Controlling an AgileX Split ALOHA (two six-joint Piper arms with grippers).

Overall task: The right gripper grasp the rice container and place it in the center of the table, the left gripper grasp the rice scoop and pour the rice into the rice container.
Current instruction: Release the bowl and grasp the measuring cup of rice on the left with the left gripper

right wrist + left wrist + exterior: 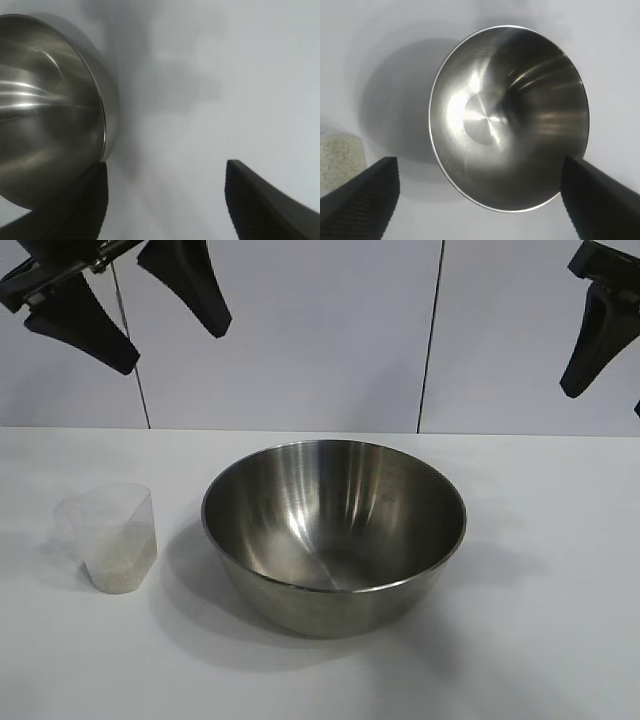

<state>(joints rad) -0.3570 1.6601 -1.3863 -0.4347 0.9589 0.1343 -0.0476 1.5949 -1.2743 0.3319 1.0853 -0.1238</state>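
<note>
We see the rice container [334, 535] at the counter's [560, 640] centre, empty. The rice scoop [108, 537] stands at its nine o'clock, below and to one side of our left tool [130, 300], nearer, fingers apart and empty. The right tool [165, 200] hangs apart, empty.

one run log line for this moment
rice container: mid-table, empty | rice scoop: beside it, rice inside, ungrasped | left gripper: open, raised | right gripper: open, raised

Pale panelled wall [300, 330] behind, thin dark vertical seams [431, 335] between panels
</note>
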